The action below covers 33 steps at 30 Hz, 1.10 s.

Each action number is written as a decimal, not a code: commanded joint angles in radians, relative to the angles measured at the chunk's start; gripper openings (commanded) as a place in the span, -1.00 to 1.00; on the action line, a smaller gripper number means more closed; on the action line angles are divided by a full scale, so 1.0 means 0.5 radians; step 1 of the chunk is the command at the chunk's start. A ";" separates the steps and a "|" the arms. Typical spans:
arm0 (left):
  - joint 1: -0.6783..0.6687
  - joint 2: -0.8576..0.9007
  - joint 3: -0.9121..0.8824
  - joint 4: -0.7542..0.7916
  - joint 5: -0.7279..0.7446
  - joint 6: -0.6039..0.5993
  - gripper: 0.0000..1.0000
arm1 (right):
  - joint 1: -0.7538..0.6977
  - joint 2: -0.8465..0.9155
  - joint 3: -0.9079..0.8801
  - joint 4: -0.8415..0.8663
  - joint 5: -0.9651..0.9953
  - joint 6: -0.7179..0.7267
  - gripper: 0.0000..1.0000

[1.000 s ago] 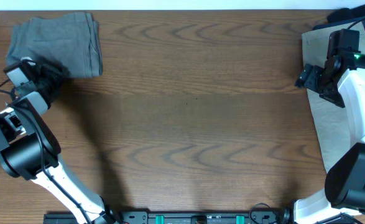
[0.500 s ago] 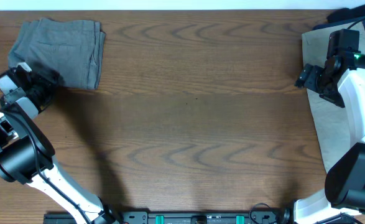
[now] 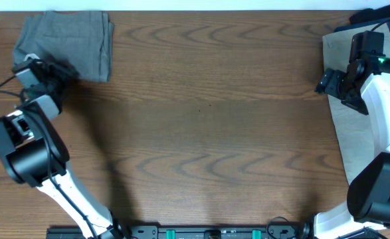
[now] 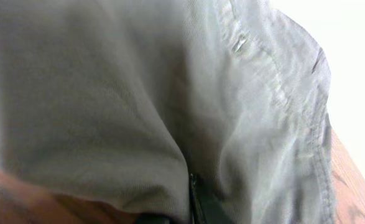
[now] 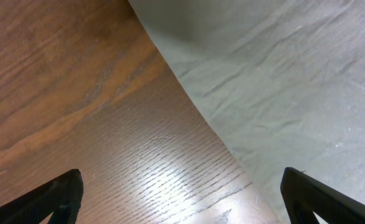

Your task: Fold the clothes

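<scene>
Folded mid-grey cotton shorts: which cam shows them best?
Overhead. The folded mid-grey cotton shorts show whole at the wooden table's far-left corner, with the left gripper at their near edge. Left wrist: only close-up grey fabric and a seam, no outline. Right wrist: none of them, just pale cloth and wood.

**No legible text**

No word, number, label or brand can be read in any view. The grey shorts [image 3: 68,40] at ten o'clock show only plain cloth and seams. The beige cloth [image 3: 342,126] at three o'clock shows only plain, creased fabric.
</scene>
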 commanded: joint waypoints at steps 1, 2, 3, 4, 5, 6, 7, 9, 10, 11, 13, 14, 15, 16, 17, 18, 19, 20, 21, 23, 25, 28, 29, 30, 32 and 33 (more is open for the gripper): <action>-0.034 0.093 0.026 0.011 -0.189 -0.067 -0.73 | -0.008 -0.028 0.021 -0.002 0.026 -0.001 0.98; -0.033 0.107 0.026 0.011 -0.188 -0.069 -0.66 | -0.008 -0.028 0.021 -0.001 0.026 -0.001 0.98; -0.028 0.107 0.026 0.009 -0.187 -0.068 -0.66 | -0.008 -0.028 0.021 -0.001 0.026 -0.001 0.98; -0.021 0.107 0.026 0.008 -0.186 -0.067 -0.66 | -0.008 -0.028 0.021 -0.001 0.026 -0.001 0.99; -0.009 0.104 0.026 0.009 -0.176 -0.067 -0.50 | -0.008 -0.028 0.021 -0.001 0.026 -0.001 0.99; 0.002 0.098 0.026 0.009 -0.156 -0.068 -0.32 | -0.008 -0.028 0.021 -0.001 0.027 -0.001 0.98; 0.018 0.090 0.026 0.009 -0.126 -0.068 -0.22 | -0.008 -0.028 0.021 -0.001 0.026 -0.001 0.98; 0.056 0.074 0.026 0.008 -0.080 -0.067 -0.21 | -0.008 -0.028 0.021 -0.001 0.026 -0.001 0.99; 0.078 0.064 0.026 0.008 -0.053 -0.068 -0.17 | -0.008 -0.028 0.021 -0.001 0.026 -0.001 0.99; 0.098 0.056 0.026 0.009 -0.013 -0.068 -0.01 | -0.008 -0.028 0.021 -0.001 0.026 -0.001 0.98; 0.140 0.037 0.026 0.008 0.088 -0.069 0.20 | -0.008 -0.028 0.021 -0.001 0.026 -0.001 0.97; 0.160 0.027 0.026 0.008 0.146 -0.069 0.27 | -0.008 -0.028 0.021 -0.001 0.026 -0.001 0.99; 0.183 0.013 0.026 0.008 0.219 -0.069 0.41 | -0.008 -0.028 0.021 -0.001 0.026 -0.001 0.99; 0.206 -0.003 0.026 0.008 0.298 -0.069 0.57 | -0.008 -0.028 0.021 -0.001 0.026 -0.001 0.99; 0.225 -0.021 0.026 0.008 0.370 -0.070 0.64 | -0.008 -0.028 0.021 -0.001 0.026 -0.001 0.98; 0.243 -0.039 0.026 0.008 0.438 -0.071 0.66 | -0.008 -0.028 0.021 -0.001 0.026 -0.001 0.98; 0.259 -0.063 0.026 0.001 0.499 -0.084 0.73 | -0.008 -0.028 0.021 -0.001 0.026 -0.001 0.98; 0.275 -0.095 0.026 -0.034 0.540 -0.119 0.85 | -0.008 -0.028 0.021 -0.001 0.026 -0.001 0.99; 0.288 -0.130 0.026 -0.084 0.567 -0.152 0.95 | -0.008 -0.028 0.021 -0.001 0.026 -0.001 0.98; 0.308 -0.211 0.026 -0.216 0.573 -0.174 0.96 | -0.008 -0.028 0.021 -0.001 0.026 -0.001 0.98; 0.323 -0.304 0.026 -0.381 0.571 -0.172 0.96 | -0.008 -0.028 0.021 -0.001 0.026 -0.001 0.99; 0.340 -0.457 0.026 -0.623 0.572 -0.173 0.96 | -0.008 -0.028 0.021 -0.001 0.026 -0.001 0.98; 0.343 -0.521 0.026 -0.713 0.573 -0.172 0.96 | -0.008 -0.028 0.021 -0.002 0.026 -0.001 0.99; 0.342 -0.578 0.026 -0.797 0.573 -0.172 0.96 | -0.008 -0.028 0.021 -0.001 0.026 -0.001 0.98; 0.342 -0.710 0.026 -0.979 0.584 -0.164 0.96 | -0.008 -0.028 0.021 -0.001 0.026 -0.001 0.99; 0.337 -0.783 0.026 -1.067 0.615 -0.124 0.96 | -0.008 -0.028 0.021 -0.001 0.026 -0.001 0.98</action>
